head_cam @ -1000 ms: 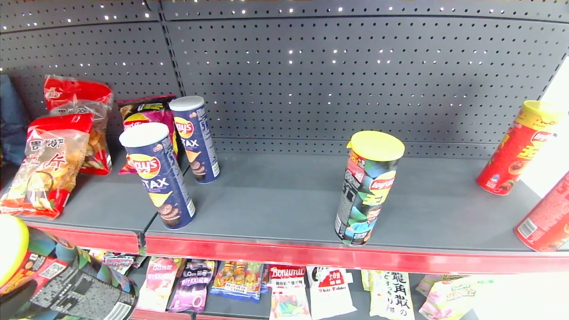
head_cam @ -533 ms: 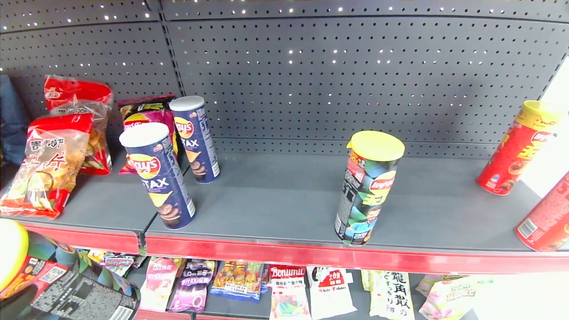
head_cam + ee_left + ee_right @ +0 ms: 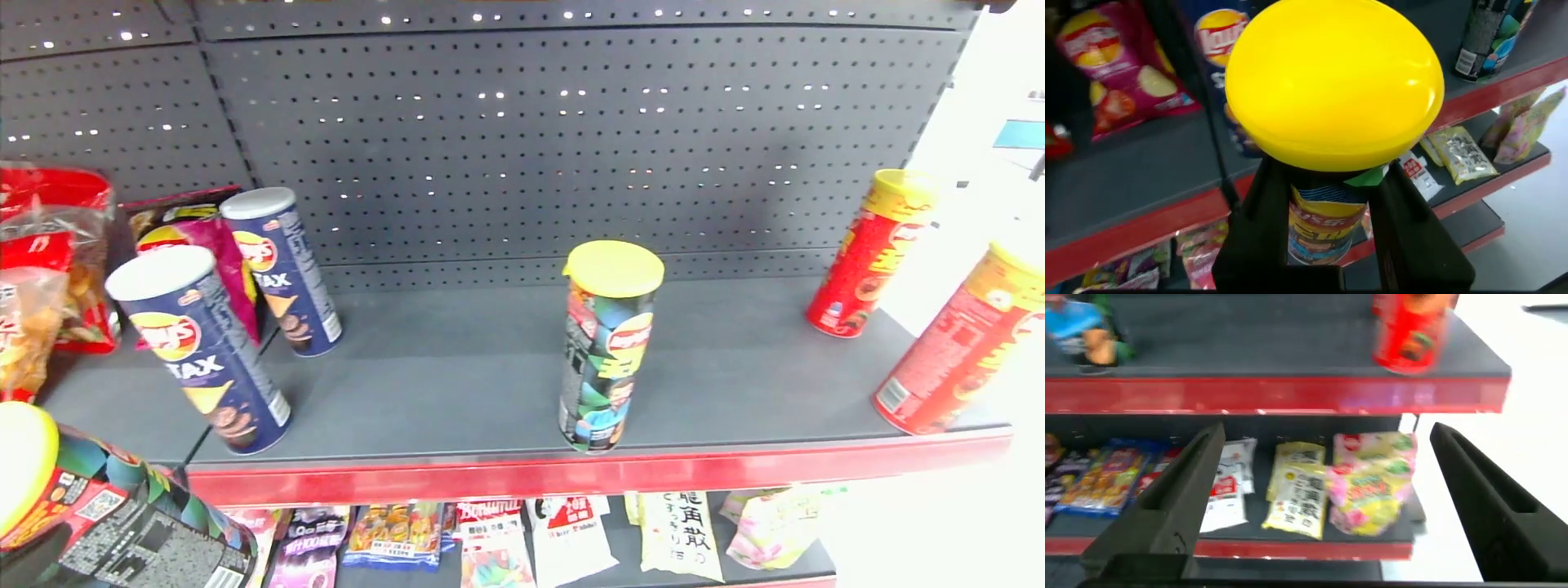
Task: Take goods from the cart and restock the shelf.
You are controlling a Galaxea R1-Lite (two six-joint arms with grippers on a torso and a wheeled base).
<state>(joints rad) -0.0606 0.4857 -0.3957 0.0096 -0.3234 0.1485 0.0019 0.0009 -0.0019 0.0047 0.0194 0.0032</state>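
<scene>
In the head view, your held can [image 3: 98, 514] sits low left, below the shelf's [image 3: 457, 384] red edge [image 3: 571, 472]. Bare room lies between the blue can [image 3: 200, 359] and the standing can [image 3: 608, 359]. In the left wrist view, your left gripper [image 3: 1331, 220] is clamped on the held can [image 3: 1331, 82]. In the right wrist view, your right gripper [image 3: 1327, 457] has its fingers wide apart. The head camera has swung right since the earlier frames.

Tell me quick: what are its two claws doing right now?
Left gripper: shut on a yellow-lidded can.
Right gripper: open, holding nothing.
</scene>
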